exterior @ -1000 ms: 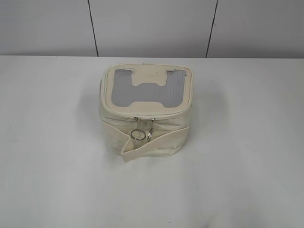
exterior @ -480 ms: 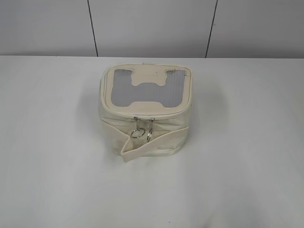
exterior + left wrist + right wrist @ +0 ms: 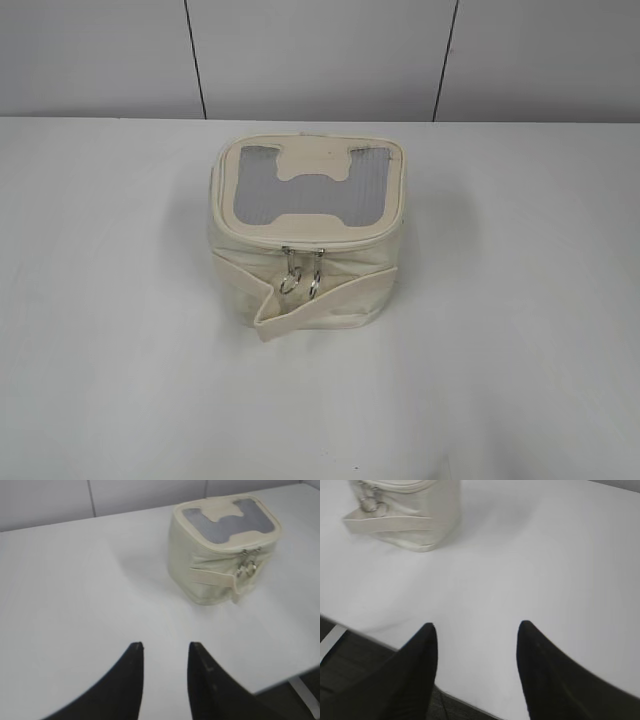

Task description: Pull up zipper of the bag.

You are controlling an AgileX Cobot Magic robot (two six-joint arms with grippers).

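One broad white table (image 3: 110,330) fills most of every view, matte and smooth, backed by a pale grey panelled wall (image 3: 320,55) with dark vertical seams. In the wrist views its near edge drops to a dark floor.

On it sits the bag (image 3: 305,235), a small boxy cream fabric case with rounded corners and soft, slightly creased sides. Its lid carries a grey ribbed H-shaped window with cream tabs reaching in from top and bottom, and a wide cream strap (image 3: 325,305) wraps the front, one end jutting loose. The zipper (image 3: 300,243) runs round the lid rim, its two silver sliders meeting at the front with round ring pulls (image 3: 288,283) hanging side by side over the strap.

Ahead and to the right of the left gripper (image 3: 165,647) the bag stands well apart; those black pointed fingers (image 3: 131,680) are parted by a narrow gap, holding nothing. From the right gripper (image 3: 476,626) the bag lies ahead to the left, well apart; its fingers (image 3: 540,670) are spread wider, empty, above bare tabletop.
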